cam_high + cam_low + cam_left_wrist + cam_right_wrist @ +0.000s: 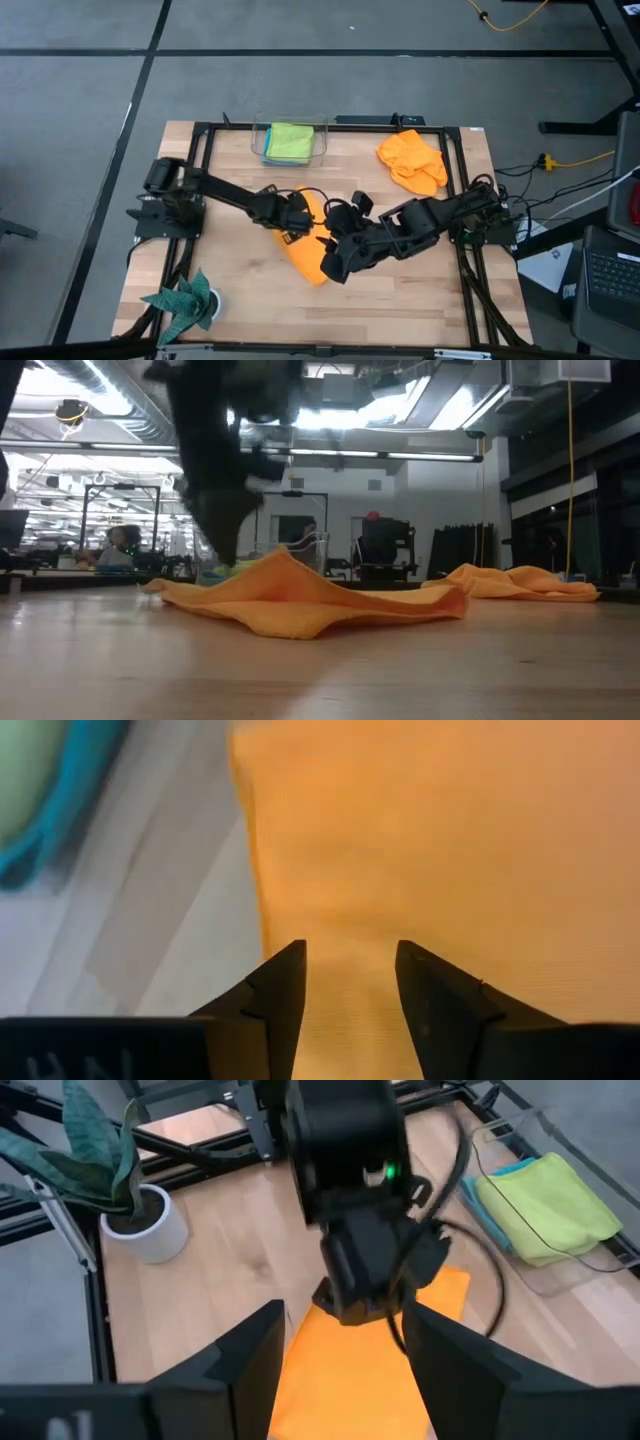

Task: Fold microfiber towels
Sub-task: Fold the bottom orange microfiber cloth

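Note:
An orange microfiber towel (pixel 308 255) lies rumpled in the table's middle, with a raised ridge (pixel 285 560) and its edges on the wood. My left gripper (pixel 350 948) is open and points steeply down at the towel's far left part (pixel 298 218). My right gripper (pixel 345 1312) is open too. It hangs higher, above the towel's near right part (pixel 333 262), and holds nothing. A second orange towel (pixel 412 160) lies bunched at the back right. A lime-green towel (pixel 291 140) rests on a turquoise one in a clear bin. My left gripper comes at the orange towel from above, slanting down. Its two fingers (pixel 280 990) stand apart over the cloth near its far edge (pixel 335 1320). I cannot tell whether the tips touch the cloth.
The clear bin (pixel 262 150) stands at the far edge, left of centre. A potted plant (pixel 185 300) in a white pot sits at the near left corner. A black frame (pixel 200 180) runs around the tabletop. Bare wood shows along the near edge (pixel 400 310).

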You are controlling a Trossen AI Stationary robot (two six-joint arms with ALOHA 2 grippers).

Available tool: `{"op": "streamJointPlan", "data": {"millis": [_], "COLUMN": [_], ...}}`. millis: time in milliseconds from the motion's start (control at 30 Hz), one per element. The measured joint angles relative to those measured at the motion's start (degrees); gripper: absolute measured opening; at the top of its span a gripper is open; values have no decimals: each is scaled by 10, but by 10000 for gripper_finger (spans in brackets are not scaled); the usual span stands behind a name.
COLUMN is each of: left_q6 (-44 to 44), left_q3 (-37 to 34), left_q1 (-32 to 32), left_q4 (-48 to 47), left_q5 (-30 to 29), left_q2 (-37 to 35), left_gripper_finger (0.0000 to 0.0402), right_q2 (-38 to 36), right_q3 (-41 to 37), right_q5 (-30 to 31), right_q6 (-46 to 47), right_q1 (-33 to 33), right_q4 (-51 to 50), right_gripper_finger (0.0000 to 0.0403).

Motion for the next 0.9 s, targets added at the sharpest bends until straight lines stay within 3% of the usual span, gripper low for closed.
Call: {"op": "streamJointPlan", "data": {"millis": [133, 267, 567, 733, 900], "left_q6": [-11, -19, -59, -93, -95], "left_q3": [37, 31, 16, 17, 21], "left_q1": [-20, -69, -155, -184, -221], "left_q4": [25, 152, 350, 376, 298], "left_q5": [16, 71, 69, 86, 159], "left_q2": [-47, -58, 77, 117, 105], "left_gripper_finger": [149, 148, 138, 130, 122], "right_q2": [0, 0, 0, 0, 0], "right_q3": [0, 0, 6, 5, 5], "right_q5": [0, 0, 0, -2, -2], "right_q6": [1, 1, -25, -26, -26], "right_q1": [0, 0, 0, 3, 11], "right_q4": [4, 14, 88, 88, 87], "right_gripper_finger": [206, 206, 207, 207, 207]}}
